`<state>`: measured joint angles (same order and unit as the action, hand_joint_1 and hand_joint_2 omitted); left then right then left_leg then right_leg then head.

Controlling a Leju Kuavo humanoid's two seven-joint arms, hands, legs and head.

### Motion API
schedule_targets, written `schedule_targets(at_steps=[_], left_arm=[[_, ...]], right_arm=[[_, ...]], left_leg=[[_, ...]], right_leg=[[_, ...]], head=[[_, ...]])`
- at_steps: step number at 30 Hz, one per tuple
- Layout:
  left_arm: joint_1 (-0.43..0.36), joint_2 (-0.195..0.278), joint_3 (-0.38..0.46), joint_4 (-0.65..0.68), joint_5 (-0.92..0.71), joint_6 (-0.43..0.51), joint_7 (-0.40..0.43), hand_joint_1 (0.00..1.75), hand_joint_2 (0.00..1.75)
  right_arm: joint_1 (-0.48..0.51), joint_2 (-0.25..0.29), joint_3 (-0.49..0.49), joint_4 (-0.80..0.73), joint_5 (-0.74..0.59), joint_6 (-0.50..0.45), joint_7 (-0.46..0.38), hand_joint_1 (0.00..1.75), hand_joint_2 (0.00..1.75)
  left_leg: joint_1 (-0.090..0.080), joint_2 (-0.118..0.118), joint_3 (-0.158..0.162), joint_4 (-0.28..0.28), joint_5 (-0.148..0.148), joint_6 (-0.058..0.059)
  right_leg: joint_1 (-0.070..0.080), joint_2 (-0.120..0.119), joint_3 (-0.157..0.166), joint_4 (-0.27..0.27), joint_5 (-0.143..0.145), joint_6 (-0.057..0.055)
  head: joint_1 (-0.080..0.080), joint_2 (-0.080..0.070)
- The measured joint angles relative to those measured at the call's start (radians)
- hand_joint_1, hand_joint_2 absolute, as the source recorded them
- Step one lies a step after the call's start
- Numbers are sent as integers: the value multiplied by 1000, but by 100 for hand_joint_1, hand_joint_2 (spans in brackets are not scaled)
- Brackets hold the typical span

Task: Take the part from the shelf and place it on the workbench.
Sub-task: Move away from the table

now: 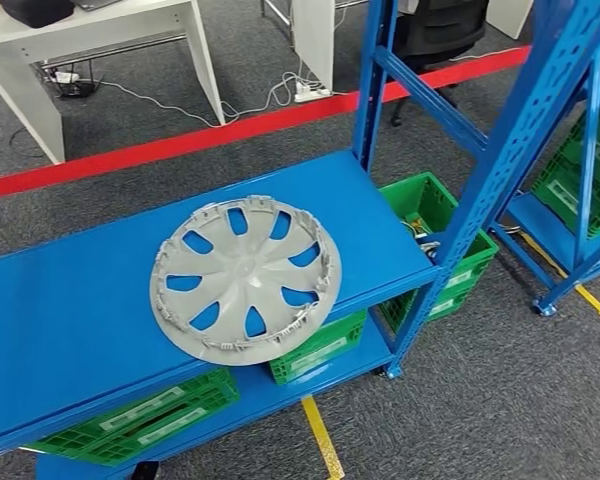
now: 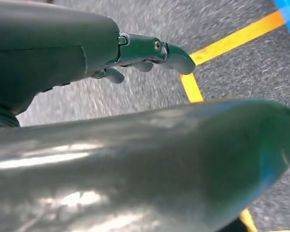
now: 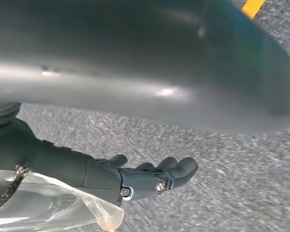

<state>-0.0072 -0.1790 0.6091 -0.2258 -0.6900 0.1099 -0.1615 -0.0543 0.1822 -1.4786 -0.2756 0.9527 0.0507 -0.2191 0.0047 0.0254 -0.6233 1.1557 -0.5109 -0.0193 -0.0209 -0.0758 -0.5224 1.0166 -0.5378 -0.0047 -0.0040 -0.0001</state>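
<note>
Hubcap, round grey plastic with spoke cut-outs (image 1: 246, 279): you see it lying flat on the blue metal shelf (image 1: 70, 320), overhanging the front edge, above green plastic crates (image 1: 146, 415). Your left hand (image 2: 136, 53) and right hand (image 3: 143, 176) both hang over grey carpet, fingers stretched out, nothing held.

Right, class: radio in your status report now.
Left hand and right hand open, over floor. Wheel cover flat on blue shelf, untouched. Nothing on it.
</note>
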Motion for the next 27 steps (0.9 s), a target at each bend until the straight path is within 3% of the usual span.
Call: schedule_targets(at_steps=[2, 3, 5, 6, 8, 10, 11, 12, 13, 14, 16, 18, 20, 21, 23, 25, 27], left_arm=[[-4, -1, 13, 0, 9, -8, -7, 0, 0], [-5, -1, 19, 0, 12, -10, -10, 0, 0], [-5, -2, 30, 0, 18, -14, -14, 0, 0], [-3, -2, 35, 0, 21, -15, -17, 0, 0], [-2, -2, 42, 0, 24, -17, -21, 0, 0], [-7, -4, 48, 0, 26, -20, -23, 0, 0], [-8, -5, 52, 0, 27, -23, -23, 0, 0], [-8, -6, 56, 0, 29, -24, -24, 0, 0], [-7, -6, 59, 0, 30, -26, -24, 0, 0], [-7, -6, 61, 0, 31, -27, -24, 0, 0], [-9, -7, 63, 0, 31, -26, -24, 0, 0], [-11, -7, 64, 0, 32, -26, -24, 0, 0], [-9, -6, 66, 0, 32, -25, -24, 0, 0], [-7, -6, 67, 0, 32, -24, -24, 0, 0], [-7, -5, 67, 0, 32, -20, -24, 0, 0], [-11, -4, 67, 0, 32, -15, -24, 0, 0], [-12, -4, 68, 0, 33, -12, -24, 0, 0]], right_arm=[[0, 0, 0, 2, 0, 0, 0, 0, 0], [0, 0, 0, 2, 0, 0, 0, 0, 0], [-3, 0, 1, 3, 1, 0, 0, 0, 0], [-7, 0, 1, 3, 1, 0, -1, 0, 0], [-10, 0, 1, 4, 1, 0, -2, 0, 0], [-8, 0, 2, 5, 1, -1, -2, 0, 0], [-5, 0, 2, 5, 1, -1, -1, 0, 0], [-3, 0, 2, 6, 1, -1, 0, 0, 0], [-3, 0, 2, 7, 1, -1, 0, 0, 0], [-3, 0, 2, 8, 1, -1, 0, 0, 0], [-3, -1, 2, 9, 1, -1, 0, 0, 0], [-4, -1, 2, 10, 1, -1, 0, 0, 0], [-5, -1, 2, 11, 1, -1, 1, 0, 0], [-6, -1, 2, 12, 1, 0, 1, 0, 0], [-8, -1, 2, 12, 1, 0, 0, 0, 0], [-6, -2, 2, 12, 2, 0, -2, 0, 0], [-3, -2, 2, 13, 3, 0, -3, 0, 0]], left_leg=[[-9, 43, 51, -108, 32, 10], [-13, 53, 58, -127, 31, 15], [-15, 36, 58, -134, 31, 26], [-13, 25, 60, -139, 34, 32], [-6, 4, 65, -148, 40, 43], [-4, -22, 64, -149, 42, 48], [-5, -36, 65, -149, 41, 49], [-5, -51, 66, -149, 41, 50], [-6, -66, 67, -148, 40, 49], [-6, -82, 70, -148, 39, 48], [-6, -111, 73, -146, 36, 42], [-4, -134, 68, -142, 35, 32], [0, -155, 62, -143, 38, 19], [0, -149, 59, -139, 35, 13], [-2, -101, 37, -89, 3, 3], [-1, -48, -21, 34, -61, -5], [2, -36, -72, 139, -96, -10]], right_leg=[[5, -22, 6, 0, -9, 11], [8, -33, 9, -1, -12, 17], [9, -52, 19, -6, -15, 29], [8, -43, 21, -5, -19, 34], [4, 14, 0, 44, -53, 42], [3, 65, -68, 176, -113, 45], [3, 71, -104, 238, -130, 46], [3, 74, -130, 274, -129, 46], [3, 75, -134, 262, -104, 45], [3, 81, -122, 216, -63, 43], [0, 120, -67, 77, 9, 36], [-2, 154, -31, 6, 28, 29], [0, 144, -23, 1, 26, 20], [0, 132, -22, -1, 28, 14], [-2, 106, -17, -8, 29, 2], [0, 75, -13, -10, 25, -7], [1, 43, -11, -9, 21, -9]], head=[[-1, 0], [-1, 0], [0, 0], [1, 0], [6, 0], [12, 0], [12, 0], [12, 0], [12, 0], [12, 0], [12, 0], [12, 0], [11, 0], [11, 0], [4, 0], [-4, 0], [-5, 0]])
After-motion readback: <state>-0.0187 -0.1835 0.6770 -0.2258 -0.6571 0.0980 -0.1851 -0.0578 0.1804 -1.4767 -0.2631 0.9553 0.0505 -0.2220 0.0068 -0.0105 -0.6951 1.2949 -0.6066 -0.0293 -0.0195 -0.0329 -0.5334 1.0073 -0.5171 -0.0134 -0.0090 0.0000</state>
